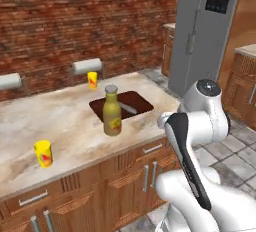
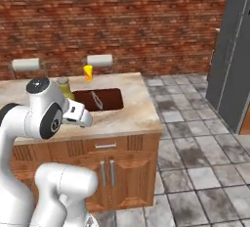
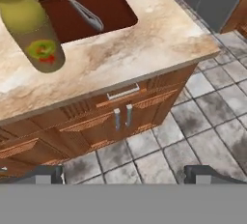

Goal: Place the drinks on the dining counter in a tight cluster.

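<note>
the tall olive-yellow bottle (image 1: 112,112) stands upright on the marble tabletop (image 1: 60,121), just beside the front-left corner of the dark flat board (image 1: 122,104). it looks rigid and smooth, probably slippery and top-heavy, so a hold around the wide lower body at the label seems safer than the narrow neck or the grey cap. the claw (image 3: 125,174) is spread wide and empty, hanging off the tabletop's front edge above the floor tiles.

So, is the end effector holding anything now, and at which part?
Nothing is held. The end effector is open with only floor tiles between its tips, and the olive-yellow bottle stands apart on the dining counter.
</note>
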